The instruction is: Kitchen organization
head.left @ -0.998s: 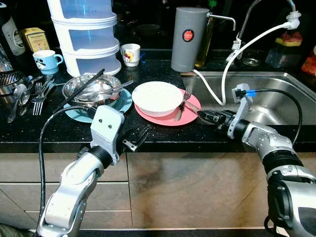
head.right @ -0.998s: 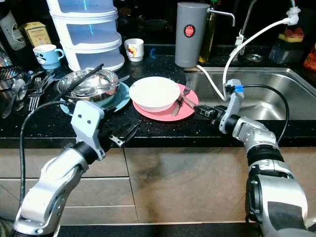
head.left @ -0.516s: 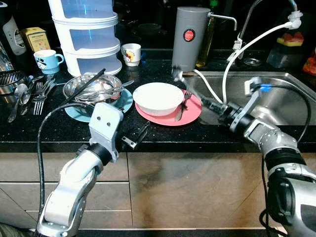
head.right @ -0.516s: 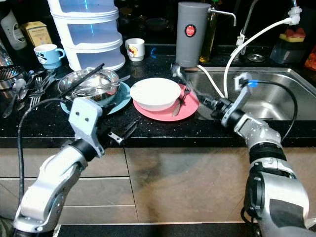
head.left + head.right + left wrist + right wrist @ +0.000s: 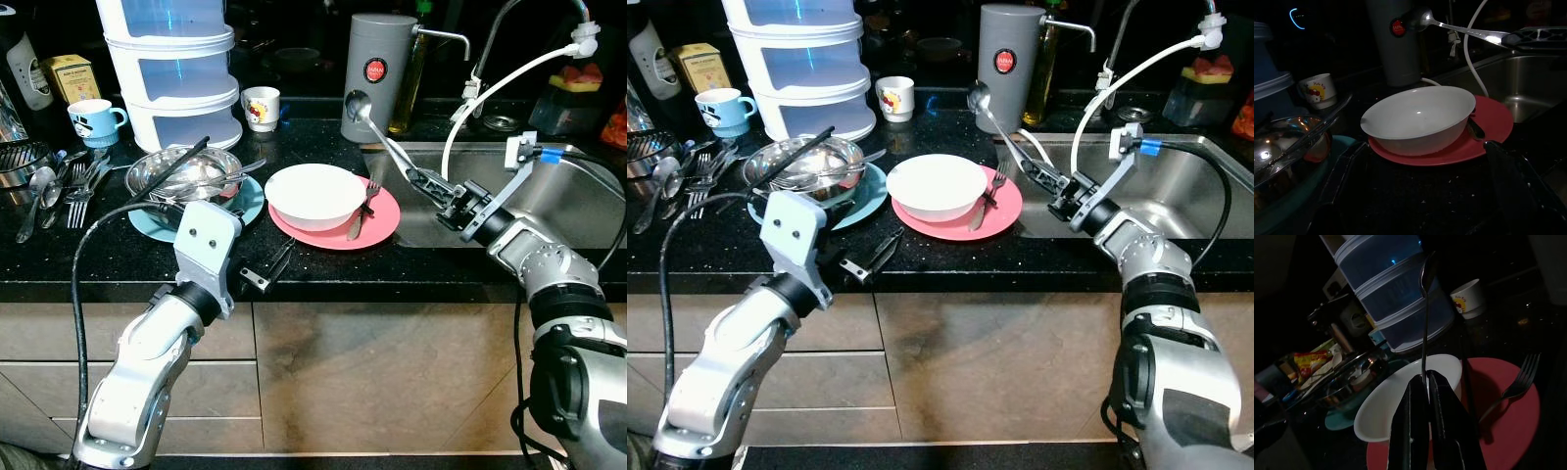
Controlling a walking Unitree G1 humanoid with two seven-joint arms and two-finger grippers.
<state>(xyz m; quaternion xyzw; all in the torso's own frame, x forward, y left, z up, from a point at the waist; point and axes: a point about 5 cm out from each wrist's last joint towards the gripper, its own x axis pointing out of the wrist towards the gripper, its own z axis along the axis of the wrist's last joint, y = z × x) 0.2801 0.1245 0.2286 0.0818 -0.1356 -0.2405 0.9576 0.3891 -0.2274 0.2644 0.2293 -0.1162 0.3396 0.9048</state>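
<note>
A long, shiny metal spoon (image 5: 377,132) is pinched by its handle between the pressed-together black fingers of the right end effector (image 5: 431,183), with its bowl raised up in the air in front of the grey canister (image 5: 377,73) at the back of the dark desk (image 5: 323,269). The spoon slants upward and away from the fingers, above the edge of the steel sink (image 5: 578,206) and just beside the pink plate (image 5: 377,220). That plate carries a white bowl (image 5: 313,196), and a fork (image 5: 369,193) and a knife (image 5: 355,227) lie on its right part. The right arm reaches in from the right over the sink's front edge, wrist bent so the fingers point toward the canister. The left end effector (image 5: 271,271) hovers low over the desk's front edge, in front of the plate, its two fingers spread apart and holding nothing; its silver arm bends up from below the desk. To the left sit a metal bowl (image 5: 181,176) on a teal plate (image 5: 240,201), loose cutlery (image 5: 69,191), a blue mug (image 5: 93,119) and a stacked plastic container (image 5: 171,64).
</note>
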